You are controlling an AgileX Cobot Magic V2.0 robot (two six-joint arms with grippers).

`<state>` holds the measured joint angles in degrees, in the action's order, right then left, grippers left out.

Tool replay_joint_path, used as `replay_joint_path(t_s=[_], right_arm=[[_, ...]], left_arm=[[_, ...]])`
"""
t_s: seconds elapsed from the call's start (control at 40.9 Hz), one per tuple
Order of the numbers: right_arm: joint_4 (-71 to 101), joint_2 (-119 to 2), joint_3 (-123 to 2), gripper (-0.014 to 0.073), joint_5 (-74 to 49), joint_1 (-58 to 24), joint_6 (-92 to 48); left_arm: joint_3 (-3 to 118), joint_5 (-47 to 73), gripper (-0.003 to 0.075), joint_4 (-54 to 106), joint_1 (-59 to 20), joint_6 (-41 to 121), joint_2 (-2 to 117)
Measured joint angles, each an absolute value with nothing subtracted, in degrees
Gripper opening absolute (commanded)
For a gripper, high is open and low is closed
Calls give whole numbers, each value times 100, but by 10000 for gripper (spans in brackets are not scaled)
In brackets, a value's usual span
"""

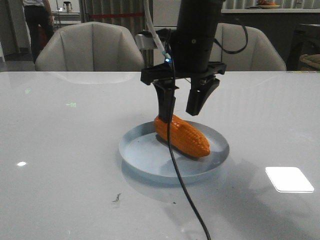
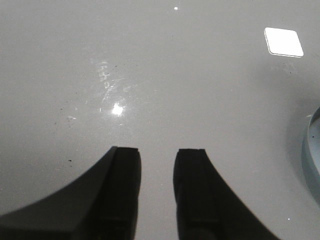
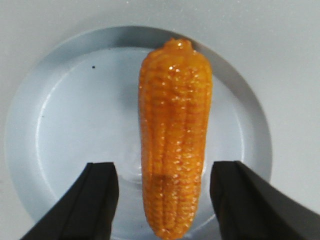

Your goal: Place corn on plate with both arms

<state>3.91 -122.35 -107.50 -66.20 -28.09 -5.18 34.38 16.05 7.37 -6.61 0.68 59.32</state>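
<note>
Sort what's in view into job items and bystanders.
Job: corn lying on the plate; right gripper, fingers open above the corn; left gripper, fingers apart over bare table.
Bystanders: chairs, dangling cable, person behind.

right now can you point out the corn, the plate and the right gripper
corn [image 3: 175, 135], right wrist view, middle of the cob's kernel rows
plate [image 1: 135, 150], front view, bare left part of the pale blue dish
right gripper [image 1: 184, 109], front view, midway between the open fingers' tips, above the corn
</note>
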Motion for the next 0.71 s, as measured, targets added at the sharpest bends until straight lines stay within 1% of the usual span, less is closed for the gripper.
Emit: replay_joint_path(t_s=[0.122,0.342,0.708], right_arm=[[391,-12235,-11409,509,-6989,-2754,-518],[391,-11950,-12416,509,-7074,-2505,-382],[391,-10351,-12590,507,-7177,-1796,-304]], left_arm=[[3438,1605,260,737,-661,68,5932],[3438,1613,260,737,-661,68,5932],[3438,1613,260,737,-661,68,5932]])
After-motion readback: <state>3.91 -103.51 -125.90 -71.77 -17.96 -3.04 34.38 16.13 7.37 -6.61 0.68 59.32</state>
